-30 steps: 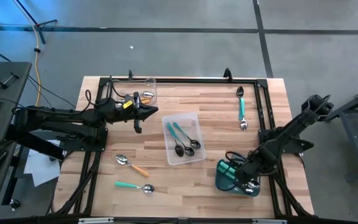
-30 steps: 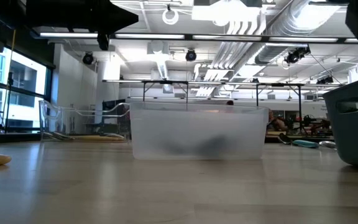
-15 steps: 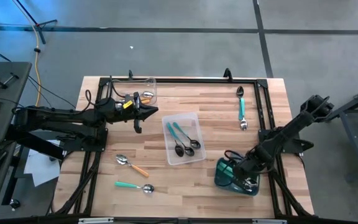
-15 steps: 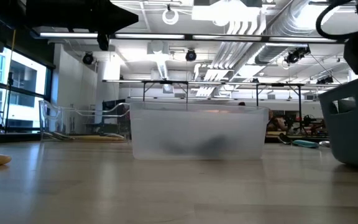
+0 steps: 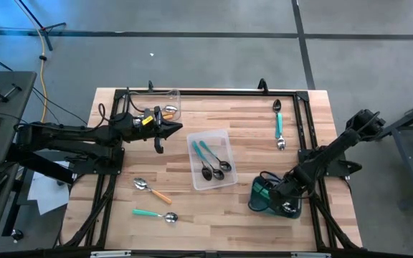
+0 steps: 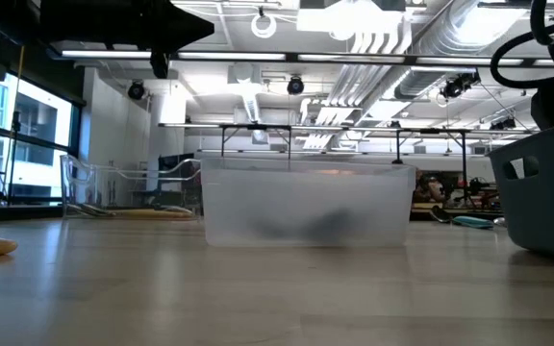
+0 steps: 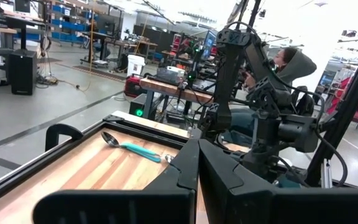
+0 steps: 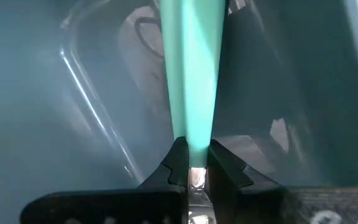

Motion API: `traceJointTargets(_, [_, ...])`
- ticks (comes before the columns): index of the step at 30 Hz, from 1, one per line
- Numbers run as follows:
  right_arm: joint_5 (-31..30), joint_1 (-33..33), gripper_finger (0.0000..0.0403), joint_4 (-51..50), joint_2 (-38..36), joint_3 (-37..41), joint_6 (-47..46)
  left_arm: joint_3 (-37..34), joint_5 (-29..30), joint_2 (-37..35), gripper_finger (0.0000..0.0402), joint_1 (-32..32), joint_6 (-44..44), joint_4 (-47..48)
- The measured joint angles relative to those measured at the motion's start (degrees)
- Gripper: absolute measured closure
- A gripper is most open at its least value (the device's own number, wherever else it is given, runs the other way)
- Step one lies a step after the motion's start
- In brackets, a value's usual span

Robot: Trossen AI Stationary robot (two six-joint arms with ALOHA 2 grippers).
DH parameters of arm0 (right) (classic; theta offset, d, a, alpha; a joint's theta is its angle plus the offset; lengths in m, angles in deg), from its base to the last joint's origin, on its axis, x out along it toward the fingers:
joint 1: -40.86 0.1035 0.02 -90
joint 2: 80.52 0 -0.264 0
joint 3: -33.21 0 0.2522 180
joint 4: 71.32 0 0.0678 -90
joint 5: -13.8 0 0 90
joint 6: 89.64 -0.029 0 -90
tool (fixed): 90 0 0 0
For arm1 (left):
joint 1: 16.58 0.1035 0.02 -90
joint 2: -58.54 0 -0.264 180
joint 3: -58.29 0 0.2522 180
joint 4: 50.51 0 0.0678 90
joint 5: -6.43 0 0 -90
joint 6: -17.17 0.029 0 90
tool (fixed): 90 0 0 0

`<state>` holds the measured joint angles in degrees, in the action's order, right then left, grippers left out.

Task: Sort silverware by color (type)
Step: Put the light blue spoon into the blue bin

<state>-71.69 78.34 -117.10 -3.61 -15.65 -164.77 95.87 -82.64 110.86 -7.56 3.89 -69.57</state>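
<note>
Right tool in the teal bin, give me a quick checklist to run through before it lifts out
1. Right tool gripping a spoon: ok, shut on the slim green handle.
2. Grip placement: cannot tell; the pads pinch the handle close to one end, so it may swing when lifted.
3. Tool position: ok, it is down inside the teal bin at the table's right front.
4. Spoon free of the other things in the bin: cannot tell; a second green handle lies close beside the handle.
5. Left tool out of the way: ok, shut and empty, across the table near the clear tray.
6. Right place for this colour: cannot tell from here.
</note>
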Motion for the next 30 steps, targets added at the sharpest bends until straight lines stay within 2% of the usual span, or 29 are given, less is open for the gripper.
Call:
traceJointTargets(8, [-0.24,0.01,0.0323,-0.22,0.02,0.31,-1.99,0.0,0.0,0.01,0.0401,0.0,-0.06,0.0])
traceJointTargets(23, [0.24,0.01,0.0305,0.12,0.04,0.36,-2.34,0.0,0.0,0.02,0.0401,0.0,-0.04,0.02])
traceJointTargets(30, [1.53,0.01,0.025,0.28,0.11,0.4,-3.07,0.0,0.0,0.02,0.0401,0.0,-0.04,0.02])
